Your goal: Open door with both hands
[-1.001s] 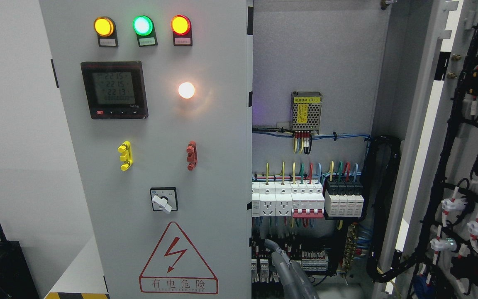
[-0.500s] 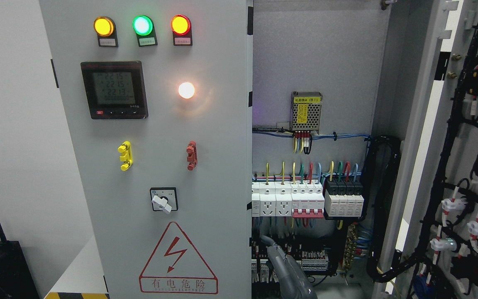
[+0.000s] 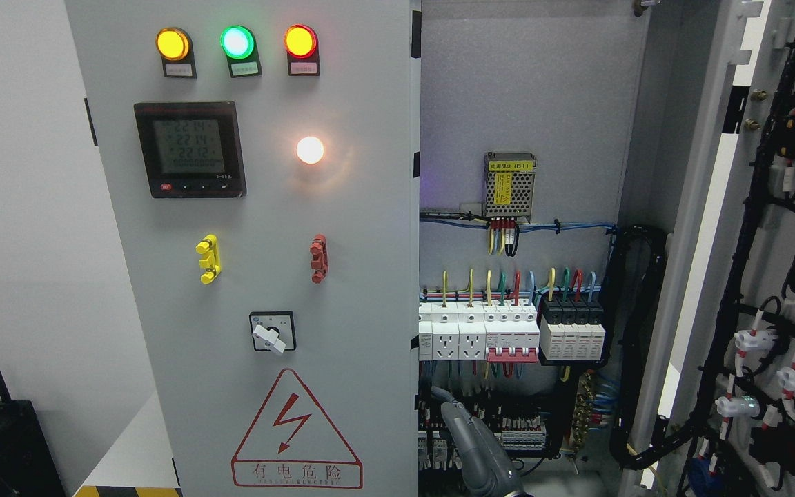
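The cabinet's left door (image 3: pixel 259 228) is shut; it carries three lamps, a meter, a rotary switch and a red warning triangle. The right door (image 3: pixel 770 276) stands swung wide open at the picture's right, its wired inner side showing. A grey part of my right hand (image 3: pixel 470 438) rises from the bottom edge, just right of the left door's free edge (image 3: pixel 415 276) and in front of the lower breakers. Only this narrow part shows. My left hand is out of view.
Inside the open bay are a power supply (image 3: pixel 509 186), a row of sockets and breakers (image 3: pixel 511 335) and black cable bundles (image 3: pixel 635 345). A yellow handle (image 3: pixel 208 259) and a red handle (image 3: pixel 319 258) sit on the left door. A dark box (image 3: pixel 4 442) stands at the lower left.
My right hand has crept slightly up and to the left, closer to the left door's free edge. The doors have not moved.
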Motion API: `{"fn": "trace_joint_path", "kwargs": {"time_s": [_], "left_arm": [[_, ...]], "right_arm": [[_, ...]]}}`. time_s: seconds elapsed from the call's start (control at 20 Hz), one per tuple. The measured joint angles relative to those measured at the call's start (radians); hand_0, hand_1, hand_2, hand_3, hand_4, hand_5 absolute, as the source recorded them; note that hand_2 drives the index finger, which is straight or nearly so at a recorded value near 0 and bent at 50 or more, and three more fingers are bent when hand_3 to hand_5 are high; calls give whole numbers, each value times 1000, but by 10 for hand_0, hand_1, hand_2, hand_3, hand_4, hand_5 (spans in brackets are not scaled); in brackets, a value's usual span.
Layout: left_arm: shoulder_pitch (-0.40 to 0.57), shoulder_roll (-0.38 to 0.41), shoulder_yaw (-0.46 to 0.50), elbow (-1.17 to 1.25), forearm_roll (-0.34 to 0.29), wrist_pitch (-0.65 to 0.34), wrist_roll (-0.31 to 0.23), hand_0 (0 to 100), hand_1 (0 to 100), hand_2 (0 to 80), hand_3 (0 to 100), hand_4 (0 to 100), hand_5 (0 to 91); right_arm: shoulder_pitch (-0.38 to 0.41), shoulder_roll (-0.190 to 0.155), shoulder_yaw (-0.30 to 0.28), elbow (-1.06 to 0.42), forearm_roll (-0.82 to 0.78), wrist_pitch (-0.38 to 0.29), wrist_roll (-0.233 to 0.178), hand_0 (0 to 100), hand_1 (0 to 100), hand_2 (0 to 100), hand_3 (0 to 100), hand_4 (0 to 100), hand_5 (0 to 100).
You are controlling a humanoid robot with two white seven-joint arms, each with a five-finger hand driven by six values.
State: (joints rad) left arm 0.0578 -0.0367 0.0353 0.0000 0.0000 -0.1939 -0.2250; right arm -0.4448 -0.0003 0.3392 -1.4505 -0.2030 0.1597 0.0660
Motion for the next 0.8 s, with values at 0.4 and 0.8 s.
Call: {"fn": "trace_joint_path", "kwargs": {"time_s": [0.4, 0.8], "left_arm": [[0, 0, 0, 0, 0, 0, -2, 0, 0, 0, 0, 0, 0], [0, 0, 0, 0, 0, 0, -4, 0, 0, 0, 0, 0, 0]], "right_arm": [[-23, 0, 1, 23, -3, -1, 17, 381, 0, 0, 0, 0, 0], [-37, 0, 1, 35, -5, -1, 47, 381, 0, 0, 0, 0, 0]]}}
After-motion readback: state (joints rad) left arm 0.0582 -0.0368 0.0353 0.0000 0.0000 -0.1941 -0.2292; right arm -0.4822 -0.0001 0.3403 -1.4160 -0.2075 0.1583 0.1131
